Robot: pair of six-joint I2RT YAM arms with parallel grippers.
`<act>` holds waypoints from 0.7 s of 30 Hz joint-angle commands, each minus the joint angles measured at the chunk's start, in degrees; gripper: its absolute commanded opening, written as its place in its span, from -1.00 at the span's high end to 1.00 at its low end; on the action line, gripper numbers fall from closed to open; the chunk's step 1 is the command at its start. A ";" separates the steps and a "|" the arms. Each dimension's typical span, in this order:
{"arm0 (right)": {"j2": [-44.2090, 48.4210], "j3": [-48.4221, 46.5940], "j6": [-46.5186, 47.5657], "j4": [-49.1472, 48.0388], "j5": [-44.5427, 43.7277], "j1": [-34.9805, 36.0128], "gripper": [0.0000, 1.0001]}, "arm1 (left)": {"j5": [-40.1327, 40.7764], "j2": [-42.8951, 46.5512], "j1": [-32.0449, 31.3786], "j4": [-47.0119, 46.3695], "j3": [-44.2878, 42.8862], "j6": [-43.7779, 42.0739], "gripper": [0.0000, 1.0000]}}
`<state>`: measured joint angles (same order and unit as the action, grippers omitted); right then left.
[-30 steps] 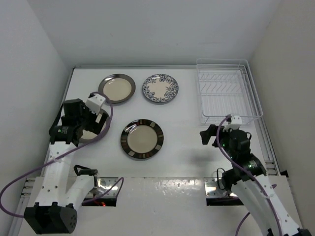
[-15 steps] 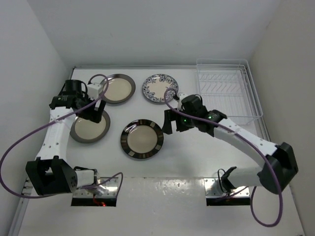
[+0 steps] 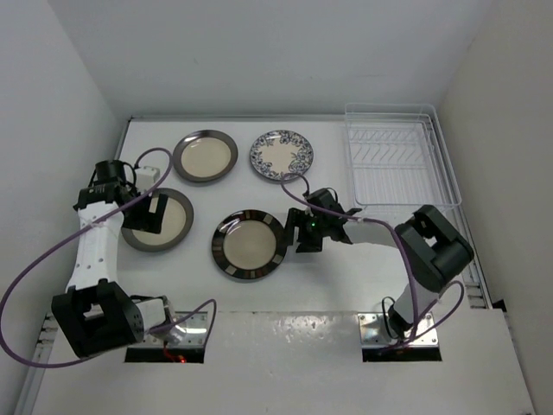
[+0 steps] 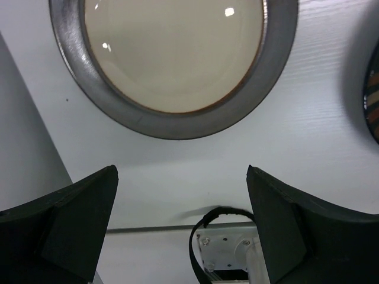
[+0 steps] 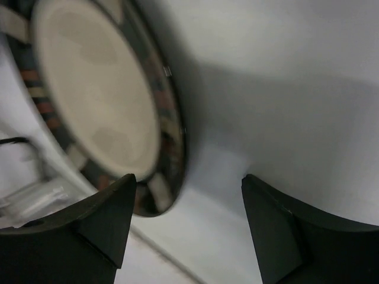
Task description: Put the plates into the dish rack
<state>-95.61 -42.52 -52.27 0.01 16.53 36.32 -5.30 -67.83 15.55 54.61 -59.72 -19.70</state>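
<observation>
striped plate (image 3: pixel 249 245) lies flat mid-table, dish rack (image 3: pixel 389 108) in the far right corner. stiff, glazed, breakable i'd say: pinch the raised rim. right gripper (image 5: pixel 188 195), fingers apart, has dropped beside that rim. left gripper (image 4: pixel 180 201), also apart, has slid nearer over the grey-rimmed plate (image 4: pixel 174 53) by the left edge.

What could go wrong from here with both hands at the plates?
The right hand is open at the rim of the striped plate, lying flat; it may shove it rather than grip. The left hand is open just short of the near grey-rimmed plate; a shallow rim pinch could slip.
</observation>
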 commanded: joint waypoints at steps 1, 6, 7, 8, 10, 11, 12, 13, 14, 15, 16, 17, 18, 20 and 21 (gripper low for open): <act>-3.34 0.60 -4.24 -11.42 1.48 -0.11 -0.48 | -0.85 0.33 2.90 -0.91 0.22 -1.48 -0.89; -8.36 1.39 -8.45 -16.97 2.54 0.07 -0.32 | -1.56 -0.19 3.43 -0.91 -0.31 -1.48 -0.89; -8.71 2.70 -8.81 -18.54 2.36 -0.02 -0.30 | -1.56 -0.19 3.43 -0.91 -0.31 -1.48 -0.89; -9.41 3.14 -8.99 -18.90 2.27 -0.10 -0.26 | -1.56 -0.19 3.43 -0.91 -0.31 -1.48 -0.89; -11.25 3.67 -9.25 -19.52 2.53 -0.37 -0.15 | -1.56 -0.19 3.43 -0.39 -0.91 -1.48 -0.89; -11.70 3.59 -9.25 -19.61 2.71 -0.37 -0.10 | -1.56 -0.19 3.43 -0.38 -0.92 -1.48 -0.89; -12.40 3.85 -9.25 -19.70 3.06 -0.72 -0.04 | -2.08 -0.19 3.43 -0.38 -0.92 -1.48 -0.89; -13.97 3.94 -9.34 -20.57 3.41 -0.72 0.01 | -2.08 -0.19 3.43 -0.38 -1.44 -1.48 -0.89; -14.33 4.03 -9.60 -20.75 3.42 -0.81 0.05 | -2.08 -0.19 3.96 -0.38 -1.45 -1.48 -0.89; -14.69 4.03 -9.78 -21.01 3.50 -1.24 0.16 | -2.08 -0.80 3.96 -0.38 -2.06 -1.48 -0.89; -15.82 4.03 -9.78 -21.02 3.59 -1.16 0.19 | -2.08 -0.81 3.96 0.14 -2.06 -1.48 -0.89; -16.09 4.11 -9.78 -21.10 3.68 -1.42 0.23 | -2.08 -0.81 3.96 0.15 -2.06 -1.48 -0.89; -16.62 4.29 -9.61 -21.97 3.85 -1.77 0.50 | -2.08 -0.81 3.96 0.15 -2.59 -0.96 -0.89; -16.89 4.38 -9.17 -22.07 4.82 -2.38 0.91 | -2.08 -1.33 3.96 0.15 -3.11 -0.95 -0.89; -16.63 4.29 -8.47 -22.16 5.00 -2.56 1.00 | -2.08 -1.34 3.96 0.15 -3.12 -0.95 -0.89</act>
<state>-109.62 -40.07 -63.18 -27.27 25.69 34.22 -6.63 -68.84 18.90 54.87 -60.03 -20.71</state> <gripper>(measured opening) 0.061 0.948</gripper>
